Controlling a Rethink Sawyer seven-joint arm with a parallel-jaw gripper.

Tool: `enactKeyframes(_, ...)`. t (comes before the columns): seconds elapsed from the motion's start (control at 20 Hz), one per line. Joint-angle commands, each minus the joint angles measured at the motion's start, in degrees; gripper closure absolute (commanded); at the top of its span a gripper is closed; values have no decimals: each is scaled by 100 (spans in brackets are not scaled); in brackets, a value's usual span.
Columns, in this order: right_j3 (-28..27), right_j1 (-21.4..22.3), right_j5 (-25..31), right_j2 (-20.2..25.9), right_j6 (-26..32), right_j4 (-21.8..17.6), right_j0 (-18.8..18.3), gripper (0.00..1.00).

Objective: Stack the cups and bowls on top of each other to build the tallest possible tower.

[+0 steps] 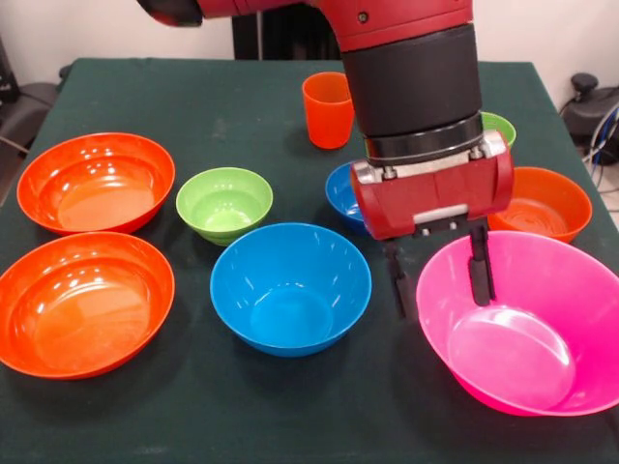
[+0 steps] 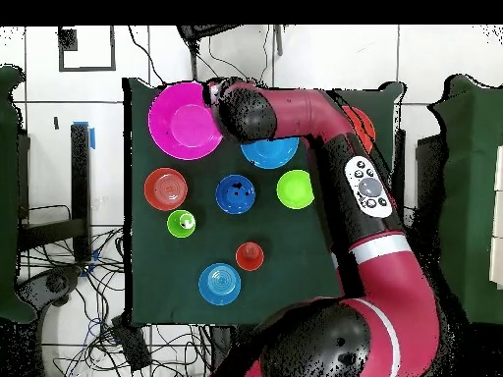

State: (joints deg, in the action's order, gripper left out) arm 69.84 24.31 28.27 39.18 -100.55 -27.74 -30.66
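Observation:
My gripper is open and hovers above the left rim of the large pink bowl: neither finger is inside the bowl. The large blue bowl stands just beside it. Two large orange bowls sit at the left. A small lime green bowl, a dark blue bowl and a small orange bowl stand apart. The orange cup is upright at the back. Nothing is stacked.
A lime green cup peeks out behind the arm. A light blue bowl shows only from overhead. The dark green table cloth ends close beside the pink bowl. Cables lie on the floor beside the table.

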Motion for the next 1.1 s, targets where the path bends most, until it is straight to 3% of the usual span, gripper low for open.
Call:
enactKeyframes(0.05,696,-349,-735,-248,-35,-423,-53,0)
enactKeyframes(0.45,818,-649,-835,-105,353,-348,-310,0)
enactKeyframes(0.7,711,-663,-566,-78,671,-413,-349,0)
enactKeyframes(1.1,675,-726,-554,-67,605,-378,-362,0)
